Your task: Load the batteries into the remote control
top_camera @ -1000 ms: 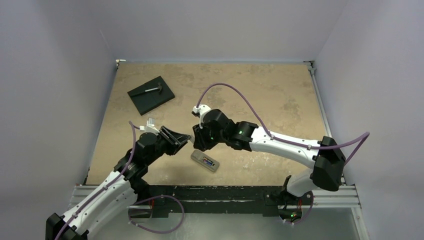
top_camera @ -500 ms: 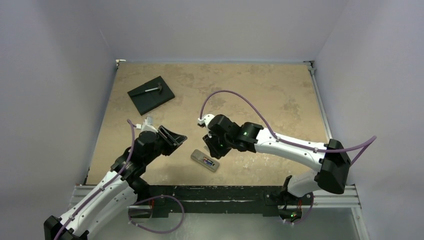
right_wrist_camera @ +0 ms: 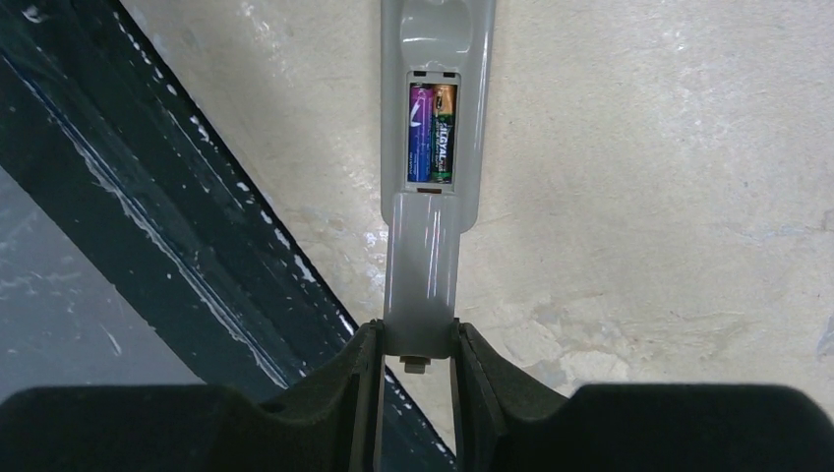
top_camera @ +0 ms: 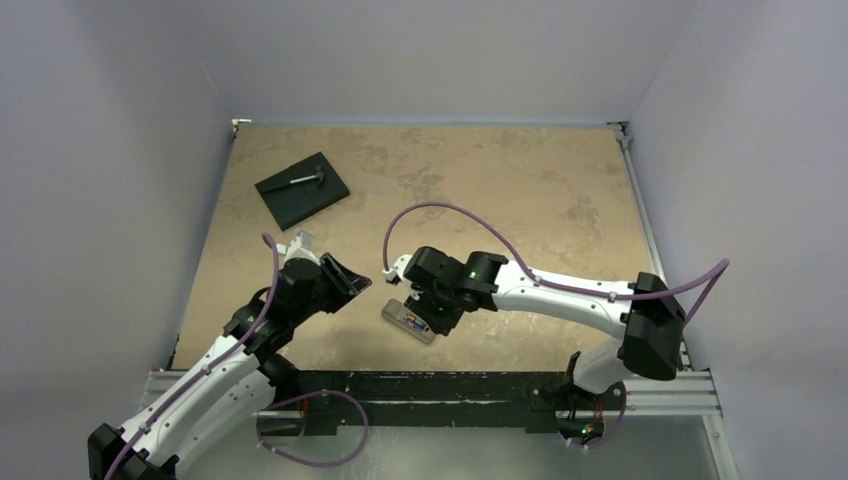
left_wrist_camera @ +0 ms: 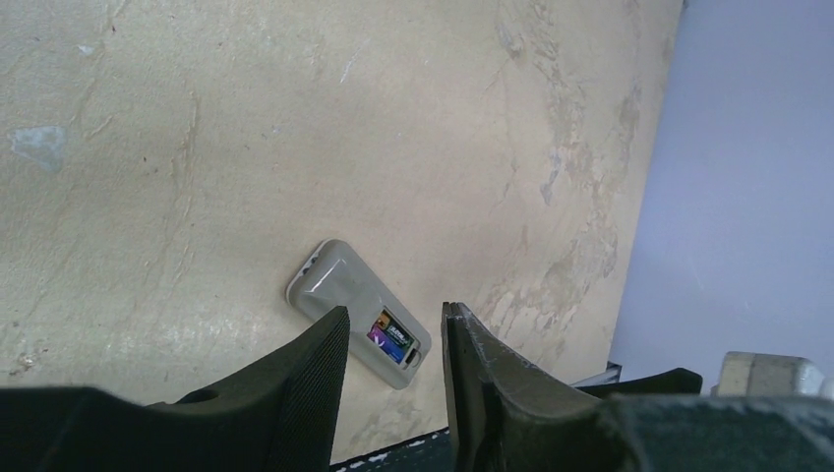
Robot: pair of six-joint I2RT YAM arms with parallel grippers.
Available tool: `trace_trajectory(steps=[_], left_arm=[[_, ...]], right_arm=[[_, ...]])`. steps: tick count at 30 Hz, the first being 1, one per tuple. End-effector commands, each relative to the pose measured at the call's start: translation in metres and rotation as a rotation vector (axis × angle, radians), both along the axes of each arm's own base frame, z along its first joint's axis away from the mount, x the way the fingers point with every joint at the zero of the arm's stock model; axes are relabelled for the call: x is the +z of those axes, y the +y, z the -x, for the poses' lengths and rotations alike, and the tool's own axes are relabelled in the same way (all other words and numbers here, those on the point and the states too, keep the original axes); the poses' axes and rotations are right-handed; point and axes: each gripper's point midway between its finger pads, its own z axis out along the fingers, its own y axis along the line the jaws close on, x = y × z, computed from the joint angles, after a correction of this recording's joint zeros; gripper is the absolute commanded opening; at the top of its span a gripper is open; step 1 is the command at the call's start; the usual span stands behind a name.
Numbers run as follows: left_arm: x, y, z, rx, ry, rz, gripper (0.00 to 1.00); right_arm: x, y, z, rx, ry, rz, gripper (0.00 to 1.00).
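The remote control [top_camera: 403, 317] lies grey back up near the table's front edge. Its open recess holds the two batteries [right_wrist_camera: 433, 133] side by side, one bluish-purple, one gold-tinted. My right gripper [right_wrist_camera: 418, 339] is shut on a grey battery cover [right_wrist_camera: 423, 265], held in line with the remote, its far edge at the recess's near end. In the top view the right gripper [top_camera: 432, 318] sits over the remote's right end. My left gripper [left_wrist_camera: 391, 329] stands open and empty, apart from the remote [left_wrist_camera: 334, 285], up and to its left [top_camera: 350, 278].
A black square slab [top_camera: 302, 188] with a small grey hammer-like tool [top_camera: 305, 179] on it lies at the back left. A dark metal rail [right_wrist_camera: 148, 197] runs along the table's front edge, close beside the remote.
The right arm has swung down and toward the front, bringing the cover onto the remote's near end. The left gripper has drawn back a little to the left, away from the remote.
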Motion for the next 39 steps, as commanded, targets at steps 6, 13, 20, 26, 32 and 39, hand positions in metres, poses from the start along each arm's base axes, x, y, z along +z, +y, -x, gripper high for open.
trace_trajectory(steps=[6, 13, 20, 26, 32, 39], left_arm=[[0.013, 0.015, -0.002, 0.021, -0.039, -0.085, 0.38], [0.017, 0.03, -0.004, 0.056, -0.04, -0.168, 0.38], [0.018, 0.034, -0.004, 0.059, -0.049, -0.203, 0.38], [0.017, 0.038, -0.006, 0.072, -0.049, -0.218, 0.39], [0.016, 0.039, -0.006, 0.08, -0.05, -0.225, 0.42], [0.015, 0.039, -0.008, 0.078, -0.05, -0.232, 0.43]], right_arm=[[-0.003, 0.02, -0.01, 0.089, -0.03, 0.008, 0.12], [-0.02, 0.033, -0.016, 0.097, -0.026, 0.025, 0.11], [-0.03, 0.041, -0.019, 0.091, -0.015, 0.039, 0.11], [-0.034, 0.045, -0.021, 0.082, -0.007, 0.045, 0.11], [-0.04, 0.043, -0.024, 0.063, -0.012, 0.075, 0.11], [-0.046, 0.036, -0.022, 0.042, -0.004, 0.104, 0.11]])
